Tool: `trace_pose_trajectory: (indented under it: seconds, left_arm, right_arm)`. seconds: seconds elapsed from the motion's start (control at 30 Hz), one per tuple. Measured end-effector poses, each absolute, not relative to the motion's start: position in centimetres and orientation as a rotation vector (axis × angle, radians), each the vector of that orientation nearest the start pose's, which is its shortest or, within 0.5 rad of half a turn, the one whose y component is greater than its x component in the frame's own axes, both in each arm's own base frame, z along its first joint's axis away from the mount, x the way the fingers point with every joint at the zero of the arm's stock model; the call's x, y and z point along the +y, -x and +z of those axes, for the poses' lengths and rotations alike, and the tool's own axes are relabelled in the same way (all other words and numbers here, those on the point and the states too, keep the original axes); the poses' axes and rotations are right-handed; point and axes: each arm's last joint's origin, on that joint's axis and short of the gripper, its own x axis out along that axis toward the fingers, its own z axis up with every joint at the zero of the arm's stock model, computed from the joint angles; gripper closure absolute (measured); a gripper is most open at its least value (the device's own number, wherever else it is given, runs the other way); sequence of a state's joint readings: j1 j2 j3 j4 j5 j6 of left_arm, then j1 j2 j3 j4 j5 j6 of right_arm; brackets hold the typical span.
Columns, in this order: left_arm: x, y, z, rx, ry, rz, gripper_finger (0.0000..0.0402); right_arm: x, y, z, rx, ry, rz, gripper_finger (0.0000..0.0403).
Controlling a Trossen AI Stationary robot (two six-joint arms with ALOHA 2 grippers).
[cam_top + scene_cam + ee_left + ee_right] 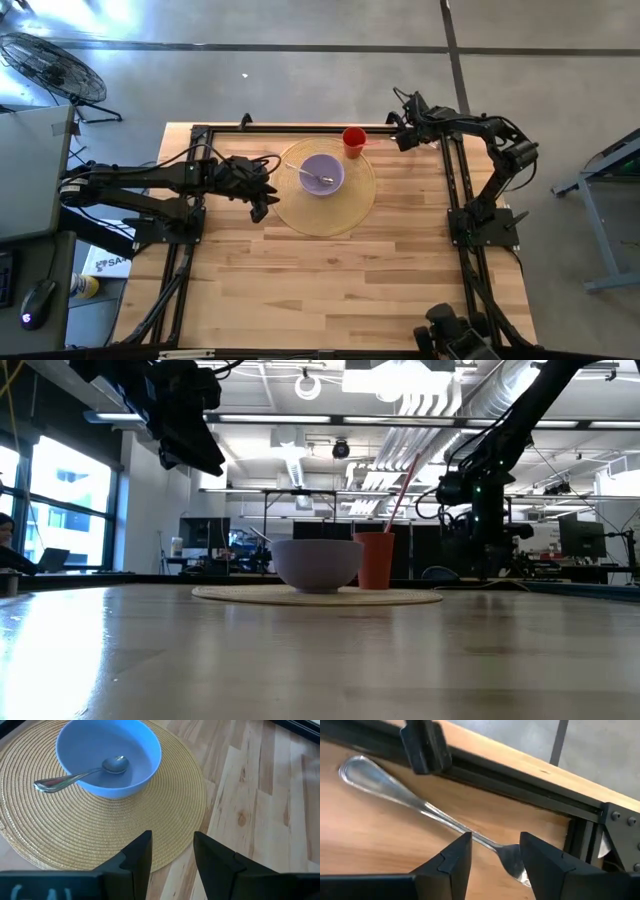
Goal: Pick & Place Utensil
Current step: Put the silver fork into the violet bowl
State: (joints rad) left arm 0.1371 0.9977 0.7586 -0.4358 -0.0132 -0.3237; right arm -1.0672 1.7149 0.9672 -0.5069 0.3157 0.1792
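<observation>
Metal spoon (80,773) rests in round bowl (109,762) on woven mat (100,827).

The high view looks straight down on the whole table (340,270). The low view looks level across it. Both share the bowl (322,175) on the mat (345,215).

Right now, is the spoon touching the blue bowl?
Touching. The left wrist view shows the spoon lying in the blue bowl, its scoop end resting on the bottom inside and its handle leaning over the rim.
</observation>
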Motion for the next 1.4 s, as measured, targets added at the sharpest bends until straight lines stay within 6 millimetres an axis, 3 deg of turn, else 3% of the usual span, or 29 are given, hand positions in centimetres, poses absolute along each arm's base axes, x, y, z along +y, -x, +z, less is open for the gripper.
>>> trace_pose_trajectory:
  seconds: [0.37,0.67,0.9,1.4]
  left_arm:
    - [2.8,-20.3,26.5,0.645,0.377,0.254,0.0259]
    - [2.8,-20.3,26.5,0.646,0.383,0.246,0.0259]
    - [2.8,-20.3,26.5,0.645,0.383,0.247,0.0259]
    - [2.8,-20.3,26.5,0.645,0.383,0.248,0.0259]
  right_arm:
    - [-27.0,-13.5,15.0,1.334,-0.5,-1.183,0.0242]
    - [-27.5,-13.6,13.0,1.404,-0.513,-1.084,0.0243]
    - [-27.0,-13.6,13.7,1.414,-0.496,-1.062,0.0246]
    - [-27.1,-13.7,13.9,1.413,-0.448,-1.025,0.0363]
